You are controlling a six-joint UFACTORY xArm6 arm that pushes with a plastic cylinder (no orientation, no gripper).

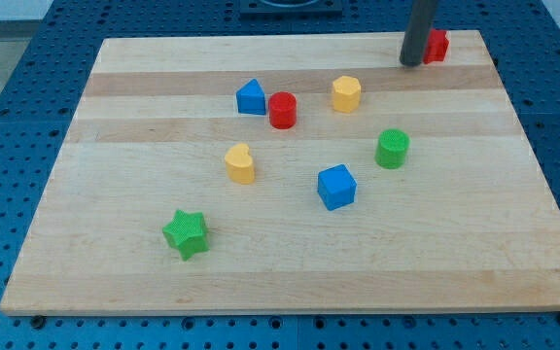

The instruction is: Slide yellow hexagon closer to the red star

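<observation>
Pale wooden board (290, 282), banded grain, smooth finish, resting on a blue perforated table (8, 117). Lower left: green star (186, 233), ridged matte plastic, lying flat. Left of centre: yellow block (240, 163), rounded, heart-like in outline. Upper centre: blue block (251, 97) with a peaked, house-like top, and just beside it on its right a red cylinder (282, 110), upright; whether the two touch cannot be told. Right of these, apart: yellow hexagon (346, 93), six-sided, upright, in the upper middle of the frame. Centre right: blue cube (336, 187), turned slightly askew. Right of it and higher: green cylinder (392, 149), upright. Upper right corner: dark grey rod, straight and smooth, holding nothing; my tip (412, 63) stands on the board against the left side of a red block (438, 46), partly hidden, shape unclear, well apart from the yellow hexagon.
</observation>
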